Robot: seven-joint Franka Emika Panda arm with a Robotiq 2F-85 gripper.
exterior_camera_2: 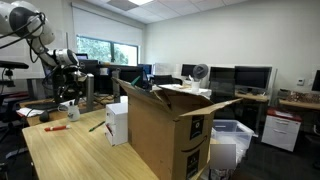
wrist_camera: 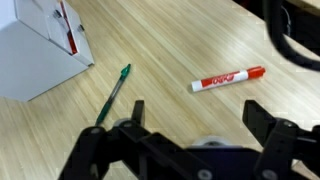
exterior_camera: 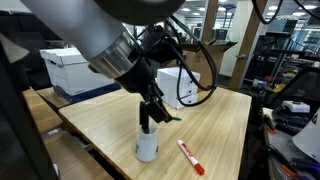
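A robot gripper (exterior_camera: 150, 116) hangs tilted over a white cup (exterior_camera: 147, 147) at the near edge of a wooden table (exterior_camera: 225, 110). Its fingers (wrist_camera: 136, 112) are spread wide and grip nothing. A dark object (exterior_camera: 148, 128) stands upright at the cup's mouth. To the right, a red marker (exterior_camera: 190, 157) lies flat on the table. A green pen (wrist_camera: 112, 92) lies loose beside a white box (wrist_camera: 40, 45).
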